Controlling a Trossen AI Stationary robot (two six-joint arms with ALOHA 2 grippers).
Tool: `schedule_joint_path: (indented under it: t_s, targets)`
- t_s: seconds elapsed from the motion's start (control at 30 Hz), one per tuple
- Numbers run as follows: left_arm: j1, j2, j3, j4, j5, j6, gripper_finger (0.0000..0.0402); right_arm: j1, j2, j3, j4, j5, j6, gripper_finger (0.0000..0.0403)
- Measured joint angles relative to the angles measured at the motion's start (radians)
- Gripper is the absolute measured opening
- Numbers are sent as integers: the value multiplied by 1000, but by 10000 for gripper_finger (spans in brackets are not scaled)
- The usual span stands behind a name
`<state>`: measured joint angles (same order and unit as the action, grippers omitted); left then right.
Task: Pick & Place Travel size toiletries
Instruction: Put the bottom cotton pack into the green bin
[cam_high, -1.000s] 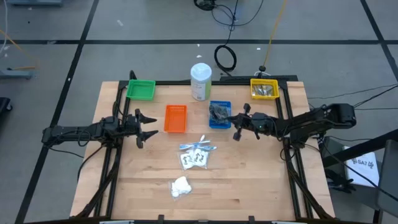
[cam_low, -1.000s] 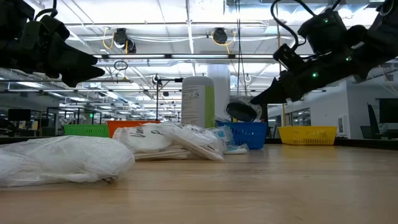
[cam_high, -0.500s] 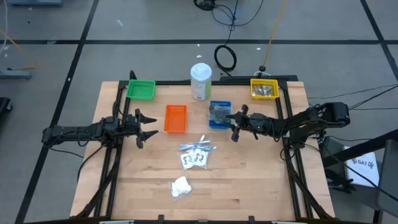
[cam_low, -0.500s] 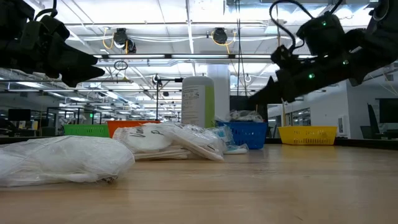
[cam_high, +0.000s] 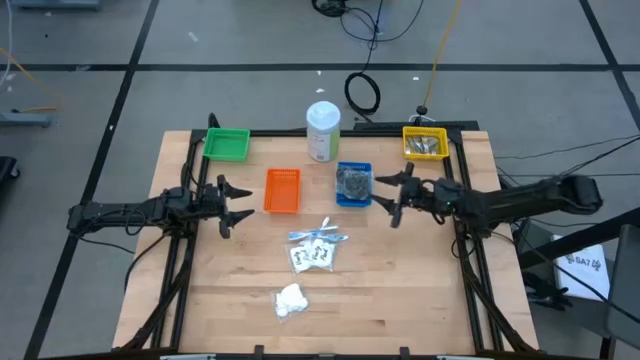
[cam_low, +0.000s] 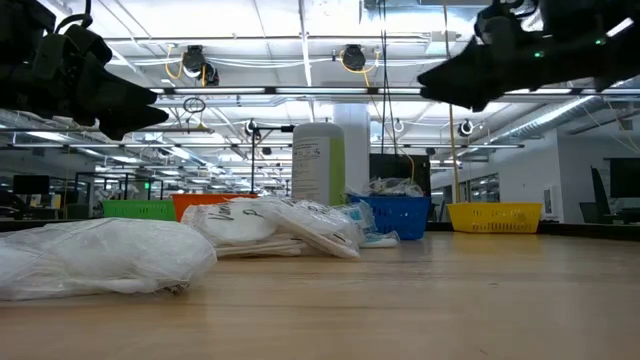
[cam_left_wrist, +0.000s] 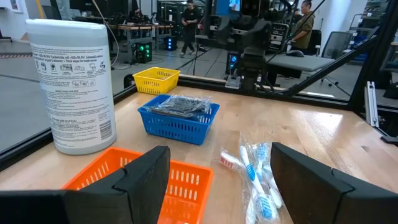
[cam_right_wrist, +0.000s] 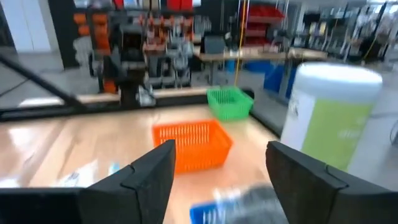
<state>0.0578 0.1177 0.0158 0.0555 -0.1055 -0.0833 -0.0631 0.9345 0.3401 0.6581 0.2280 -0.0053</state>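
Dark grey puffs in clear wrap (cam_high: 351, 180) lie in the blue tray (cam_high: 354, 198), also seen in the left wrist view as the puffs (cam_left_wrist: 181, 104). Clear sachets (cam_high: 313, 256) and slim wrapped sticks (cam_high: 320, 235) lie flat on the table's middle. A white fluffy wad (cam_high: 290, 299) rests nearer the front edge. My right gripper (cam_high: 389, 197) hangs open just right of the blue tray, high above the table (cam_low: 452, 78), holding nothing. My left gripper (cam_high: 236, 196) stands open left of the orange tray (cam_high: 282, 190), also with nothing in it.
A tall white bottle with a green label (cam_high: 323, 130) stands behind the blue tray. A green tray (cam_high: 227, 144) sits at the far left and a yellow tray (cam_high: 424, 143) with silvery items at the far right. Bare wood lies along the front and right.
My right gripper was shut on a dark puff over the blue tray. It has opened, and the puff has dropped into the tray. The gripper has then risen and drawn back toward the table's right edge.
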Motion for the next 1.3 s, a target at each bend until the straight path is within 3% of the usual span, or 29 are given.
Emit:
schedule_joint_path:
  t_s: [0.2,0.37,0.63,0.97,1.17,1.3]
  targets:
    - [0,0,0,0,0,0,274,0,-276,0,-394,-151,64,217]
    - [0,0,0,0,0,0,274,0,-467,0,-573,-251,91,201]
    - [0,0,0,0,0,0,274,0,-696,-1,-776,-260,61,188]
    - [0,0,0,0,0,0,274,0,-935,-156,-788,-258,106,184]
    - [0,0,0,-2,1,-2,274,0,-924,-269,-634,-246,123,178]
    - [0,0,0,25,1,-33,274,0,-923,-317,-573,-169,120,176]
